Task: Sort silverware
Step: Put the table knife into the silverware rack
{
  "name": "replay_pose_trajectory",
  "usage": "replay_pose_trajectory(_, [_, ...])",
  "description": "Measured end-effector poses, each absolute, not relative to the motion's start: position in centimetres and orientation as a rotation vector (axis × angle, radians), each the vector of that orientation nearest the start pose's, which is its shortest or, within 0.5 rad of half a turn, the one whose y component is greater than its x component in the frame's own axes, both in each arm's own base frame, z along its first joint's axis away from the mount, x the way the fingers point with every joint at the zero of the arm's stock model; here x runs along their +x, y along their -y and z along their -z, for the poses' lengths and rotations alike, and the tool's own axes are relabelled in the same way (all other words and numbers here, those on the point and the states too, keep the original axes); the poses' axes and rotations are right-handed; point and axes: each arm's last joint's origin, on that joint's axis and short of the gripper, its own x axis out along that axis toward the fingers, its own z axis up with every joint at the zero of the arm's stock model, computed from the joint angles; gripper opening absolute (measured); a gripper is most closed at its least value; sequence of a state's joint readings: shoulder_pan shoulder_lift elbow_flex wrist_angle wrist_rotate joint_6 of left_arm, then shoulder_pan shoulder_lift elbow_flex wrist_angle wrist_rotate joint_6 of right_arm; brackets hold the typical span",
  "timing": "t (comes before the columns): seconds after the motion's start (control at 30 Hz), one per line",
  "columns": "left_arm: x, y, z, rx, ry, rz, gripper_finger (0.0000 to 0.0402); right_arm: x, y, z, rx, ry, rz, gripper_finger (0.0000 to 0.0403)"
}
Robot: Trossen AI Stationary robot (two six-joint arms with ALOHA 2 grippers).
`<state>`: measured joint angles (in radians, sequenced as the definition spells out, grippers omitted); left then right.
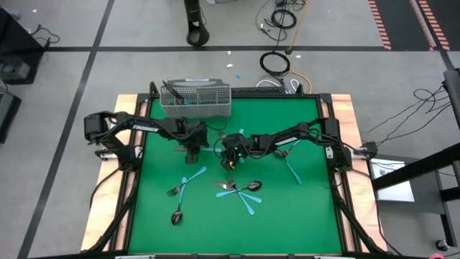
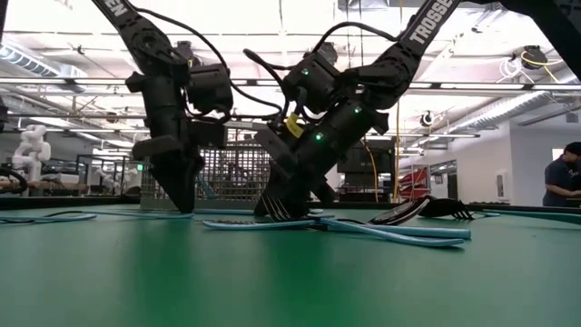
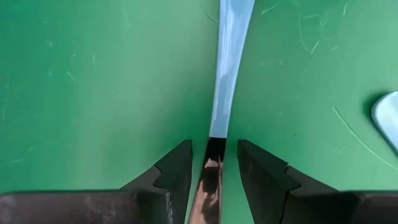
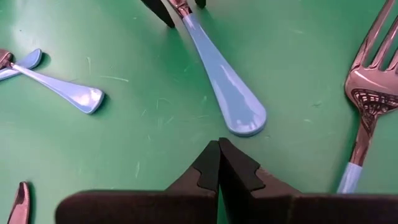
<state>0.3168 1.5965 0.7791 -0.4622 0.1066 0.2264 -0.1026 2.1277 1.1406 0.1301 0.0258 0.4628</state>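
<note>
My left gripper [image 3: 213, 180] is down at the green mat [image 1: 302, 208], just in front of the grey wire-mesh basket [image 1: 195, 100], and its 2 fingers [image 3: 171, 177] stand apart on either side of a blue-handled utensil [image 3: 229, 68], right where the light blue handle meets the dark metal neck; from the wrist view I cannot tell whether the pads actually touch it. My right gripper [image 4: 219, 165] sits just beside it near the middle of the mat, fingers pressed together with nothing between them, tips just short of the rounded end of that same blue handle. A metal fork with a blue handle [image 4: 367, 93] lies close by. More blue-handled silverware [image 1: 241, 191] is scattered toward the near side, more blue pieces lie under the right arm, and a dark spoon [image 1: 177, 215] sits nearer the front left.
</note>
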Motion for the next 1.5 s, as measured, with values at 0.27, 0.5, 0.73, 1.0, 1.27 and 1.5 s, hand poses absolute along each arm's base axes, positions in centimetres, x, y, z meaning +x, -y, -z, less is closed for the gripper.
replay_pose_trajectory(0.27, [25.3,-8.1,-13.6,-0.081,-1.27,-0.041,0.0132,40.8,3.8,-9.9,0.413,-0.755,0.282,0.0])
replay_pose_trajectory(0.5, [25.3,-8.1,-13.6,-0.083,-1.276,-0.041,0.0132,40.6,4.2,-10.8,0.389,-0.73,0.311,0.0])
replay_pose_trajectory(0.73, [25.2,-8.0,-13.5,-0.084,-1.28,-0.04,0.0132,41.4,4.2,-11.8,0.38,-0.62,0.259,0.0])
replay_pose_trajectory(1.0, [25.2,-8.0,-13.5,-0.09,-1.284,-0.044,0.0132,41.4,4.5,-11.9,0.384,-0.613,0.273,0.0])
replay_pose_trajectory(1.27, [25.1,-8.0,-13.5,-0.091,-1.286,-0.044,0.0132,41.3,5.0,-11.7,0.374,-0.62,0.308,0.0])
replay_pose_trajectory(1.5, [25.1,-8.0,-13.4,-0.091,-1.287,-0.045,0.0132,41.5,5.1,-10.3,0.378,-0.646,0.316,0.0])
